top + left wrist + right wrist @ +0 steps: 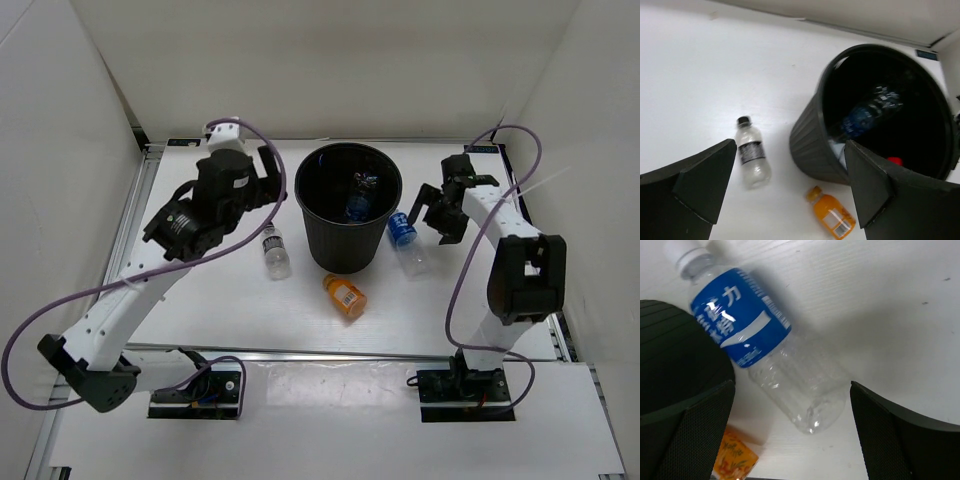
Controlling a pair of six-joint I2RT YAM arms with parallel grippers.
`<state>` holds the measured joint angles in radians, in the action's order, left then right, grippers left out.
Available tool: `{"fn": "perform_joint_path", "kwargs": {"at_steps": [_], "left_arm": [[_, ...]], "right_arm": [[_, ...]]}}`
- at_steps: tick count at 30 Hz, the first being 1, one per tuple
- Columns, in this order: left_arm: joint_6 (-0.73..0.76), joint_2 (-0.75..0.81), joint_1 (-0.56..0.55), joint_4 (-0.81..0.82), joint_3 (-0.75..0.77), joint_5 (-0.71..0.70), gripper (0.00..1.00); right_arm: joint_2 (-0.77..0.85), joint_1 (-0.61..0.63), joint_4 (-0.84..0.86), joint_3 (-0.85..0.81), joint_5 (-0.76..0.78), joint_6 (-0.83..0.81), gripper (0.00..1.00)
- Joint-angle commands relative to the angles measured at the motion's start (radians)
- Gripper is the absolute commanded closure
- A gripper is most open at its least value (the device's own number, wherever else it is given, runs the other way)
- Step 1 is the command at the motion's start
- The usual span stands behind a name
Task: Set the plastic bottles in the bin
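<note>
The round black bin (pixel 345 250) stands mid-table. Inside it lie a blue-labelled bottle (pixel 357 207) and something with a red cap (pixel 895 160). A clear bottle with dark label and black cap (pixel 275 250) lies left of the bin, also in the left wrist view (pixel 752 156). The stubby orange bottle (pixel 345 295) lies in front of the bin. A second blue-labelled bottle (pixel 405 238) lies against the bin's right side. My left gripper (pixel 266 168) is open and empty, raised left of the bin. My right gripper (pixel 437 213) is open just above that bottle (pixel 765 345), not touching it.
White walls enclose the table on three sides. The bin wall (pixel 670 355) is close to my right gripper's left finger. The orange bottle also shows in the wrist views (pixel 832 217) (pixel 732 462). Purple cables loop beside both arms.
</note>
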<state>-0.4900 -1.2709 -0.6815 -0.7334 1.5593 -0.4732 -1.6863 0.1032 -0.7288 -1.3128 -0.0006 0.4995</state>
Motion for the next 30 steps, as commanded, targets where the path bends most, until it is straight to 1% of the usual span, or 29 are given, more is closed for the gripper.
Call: {"fn": "perform_joint_path", "kwargs": {"at_steps": [1,5,7,10,14,16,20,23,24,25,26,27,28,30], "left_arm": [[-0.070,0.047,0.011,-0.090,-0.087,-0.087,0.00],[-0.090,0.085,0.020,-0.170,-0.110,-0.148,0.00],[-0.090,0.085,0.030,-0.202,-0.110,-0.163,0.00],[-0.101,0.094,0.030,-0.227,-0.110,-0.188,0.00],[-0.110,0.094,0.030,-0.236,-0.130,-0.208,0.00],[-0.110,0.094,0.030,-0.248,-0.130,-0.218,0.00],[-0.119,0.103,0.030,-0.258,-0.139,-0.229,0.00],[-0.119,0.104,0.030,-0.267,-0.139,-0.239,0.00],[-0.119,0.104,0.030,-0.267,-0.148,-0.239,0.00],[-0.119,0.104,0.030,-0.267,-0.148,-0.239,0.00],[-0.119,0.104,0.039,-0.267,-0.148,-0.239,0.00],[-0.119,0.104,0.039,-0.267,-0.148,-0.239,0.00],[-0.119,0.104,0.039,-0.267,-0.157,-0.239,0.00],[-0.119,0.104,0.039,-0.267,-0.157,-0.239,0.00]], "right_arm": [[-0.038,0.003,0.064,-0.072,-0.045,-0.052,0.00],[-0.148,0.026,0.065,-0.127,-0.061,-0.052,0.00],[-0.170,0.038,0.065,-0.138,-0.061,-0.042,0.00],[-0.211,0.085,0.065,-0.138,-0.061,-0.042,0.00],[-0.260,0.108,0.023,-0.138,-0.052,0.007,0.00],[-0.270,0.109,0.011,-0.109,-0.041,0.055,0.00],[-0.259,0.109,0.011,-0.030,-0.027,0.089,0.00],[-0.236,0.109,0.022,0.003,-0.015,0.090,0.14],[-0.236,0.109,0.022,0.003,-0.015,0.090,0.20],[-0.227,0.109,0.022,0.013,-0.015,0.090,0.31],[-0.216,0.109,0.022,0.014,-0.001,0.099,0.35],[-0.201,0.099,0.006,0.014,0.022,0.112,0.47],[-0.191,0.099,-0.004,0.014,0.037,0.122,0.52],[-0.167,0.090,-0.027,-0.005,0.063,0.131,0.56]]}}
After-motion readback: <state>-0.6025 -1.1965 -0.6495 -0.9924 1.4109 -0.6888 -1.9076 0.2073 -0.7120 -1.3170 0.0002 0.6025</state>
